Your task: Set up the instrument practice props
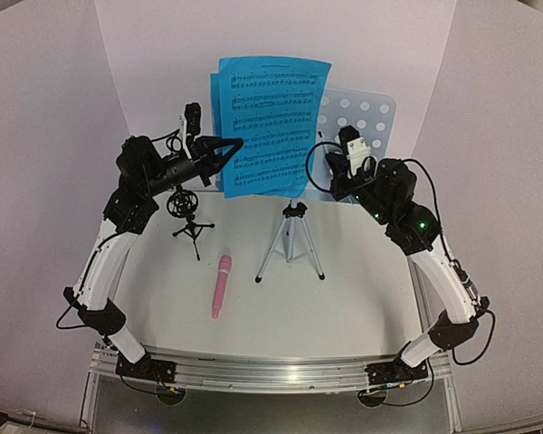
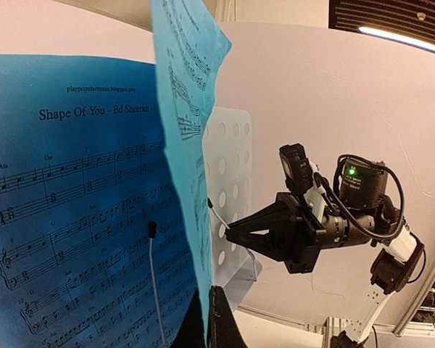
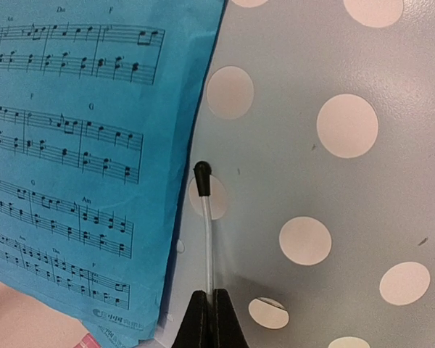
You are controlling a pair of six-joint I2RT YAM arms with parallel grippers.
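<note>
Right pincer (image 3: 207, 297) clamps shut on the music stand's (image 3: 333, 217) wire page-holder (image 3: 206, 232); left pincer (image 2: 209, 293) pinches a blue music sheet (image 2: 190, 94) propped on the stand. Best practice: swing the wire gently over the paper's edge.

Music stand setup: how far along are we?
Done: music stand upright on its tripod, mic holder standing.
In hand: left gripper shut on the edge of the front music sheet, which stands off the stand. Right gripper shut on the stand's wire page clip.
Left: seat both sheets, then put the pink microphone, lying on the table, in the holder.
</note>
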